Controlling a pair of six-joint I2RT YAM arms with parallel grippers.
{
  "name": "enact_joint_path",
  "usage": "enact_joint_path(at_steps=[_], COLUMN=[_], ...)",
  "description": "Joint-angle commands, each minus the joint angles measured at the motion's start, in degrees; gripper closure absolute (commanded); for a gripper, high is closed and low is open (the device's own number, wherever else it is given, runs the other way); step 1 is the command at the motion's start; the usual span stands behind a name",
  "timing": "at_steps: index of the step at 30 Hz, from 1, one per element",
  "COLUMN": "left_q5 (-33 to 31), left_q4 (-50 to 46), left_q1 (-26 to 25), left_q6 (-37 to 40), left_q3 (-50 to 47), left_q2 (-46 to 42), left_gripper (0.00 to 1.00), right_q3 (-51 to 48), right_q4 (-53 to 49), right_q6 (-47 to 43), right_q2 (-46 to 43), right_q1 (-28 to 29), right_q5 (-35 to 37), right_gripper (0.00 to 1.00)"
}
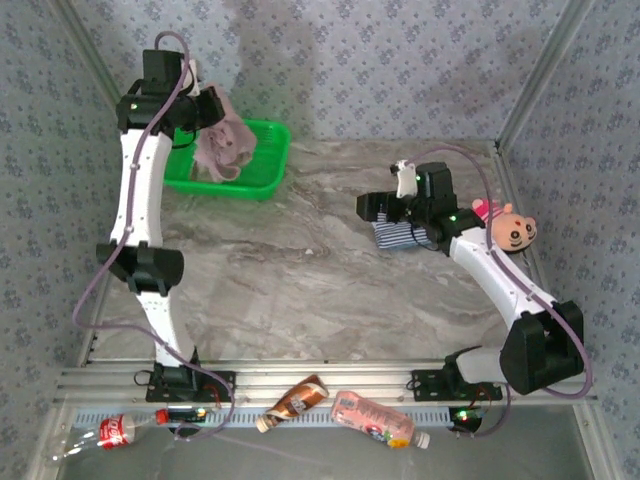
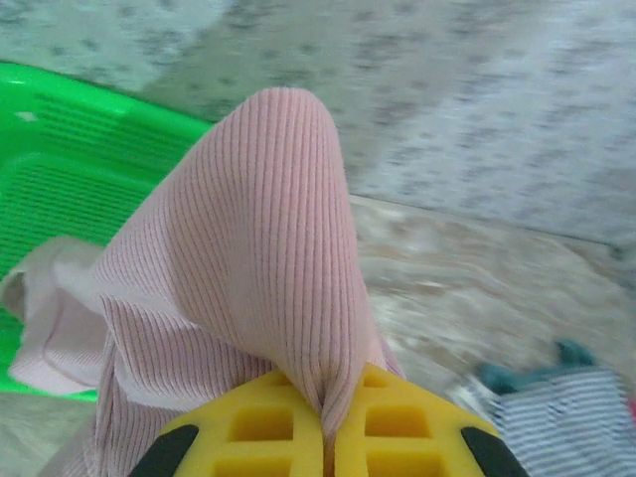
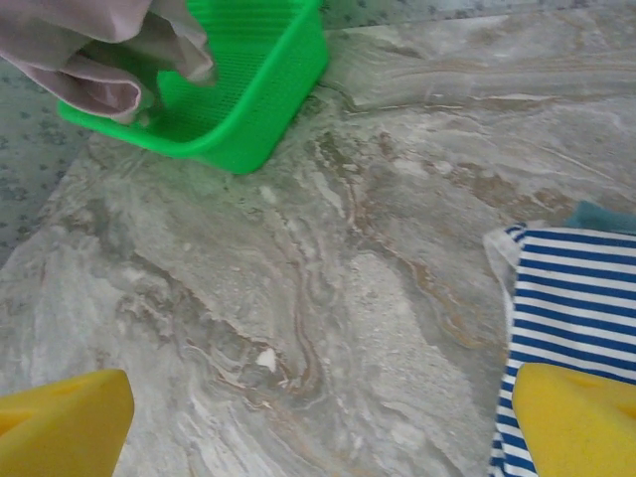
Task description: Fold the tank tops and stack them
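Observation:
My left gripper (image 2: 333, 437) is shut on a pinch of the dusty pink ribbed tank top (image 2: 258, 248). In the top view this gripper (image 1: 205, 110) is raised at the back left, and the pink tank top (image 1: 225, 145) hangs from it over the green basket (image 1: 265, 160). The navy-and-white striped tank top (image 1: 400, 237) lies folded on the table at the right, with a teal-blue tank top's edge (image 3: 601, 214) showing from under it. My right gripper (image 3: 328, 417) stands open well above bare table just left of the striped top (image 3: 571, 308), with nothing between its fingers.
The green basket (image 3: 268, 79) sits at the table's back left. A pink plush toy (image 1: 512, 228) lies by the right wall, behind the right arm. Three bottles (image 1: 295, 400) (image 1: 372, 418) (image 1: 115, 432) lie along the front rail. Patterned walls enclose the table.

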Motion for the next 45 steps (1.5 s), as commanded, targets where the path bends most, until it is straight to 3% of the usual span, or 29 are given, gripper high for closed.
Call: enact_joint_path(at_steps=[1,6,11,17,21,24,26,28,30,34,41,45], left_q5=[5.3,8.2,10.9,11.5,4.2,-2.6,-3.8,-5.4,-7.2,-4.5,-0.6,0.9], left_q4=[-3.0,4.6,16.7,32.6,34.5,28.9,24.2,21.0,17.9,15.0,14.3,18.0], left_q1=[-5.8,-12.9,-14.7,-14.2,-12.6,-11.8,-10.1,-8.1,-6.3,-5.9,-12.5,-14.2], left_q6=[-4.7,-16.1,-24.4,-25.8,-24.7,-22.1,-20.6,-19.3,-17.4,-14.5,-15.1,-17.6], left_q3=[-4.1,-21.1,-46.5,-70.6,-73.2,-69.9,-68.2,-68.6,-69.6,-72.4,-81.3,-86.1], left_q2=[-7.2,-20.6,-30.0,-26.5,-21.2,-19.0,-18.0,-18.8,-21.1,-27.3,-32.1,-32.0], left_gripper=[1.00,0.99,0.95,0.86,0.80,0.61,0.51,0.46,0.43,0.41,0.40,0.42], right_q3=[-1.1,-3.5,-7.8,-15.9,-19.7,-19.9,-19.2,-17.7,-15.0,-9.2,-5.2,-5.9], right_q4=[3.4,3.6,1.8,-0.7,-0.3,0.4,2.4,5.4,8.1,11.6,14.3,15.3], right_q6=[2.1,1.6,2.0,4.4,7.9,8.9,8.8,7.1,5.1,3.1,1.7,3.1], right_q2=[-2.7,-7.2,-12.1,-15.9,-15.4,-11.6,-7.3,-1.7,4.7,15.2,26.6,28.3], right_q1=[2.3,5.7,8.3,15.5,24.1,32.9,37.3,40.4,41.9,42.6,42.2,41.6], right_q5=[-0.5,1.3,4.3,11.5,19.2,25.4,28.0,30.4,31.1,31.1,29.5,27.6], right_gripper=[0.00,0.00,0.00,0.02,0.05,0.07,0.10,0.12,0.15,0.17,0.30,0.56])
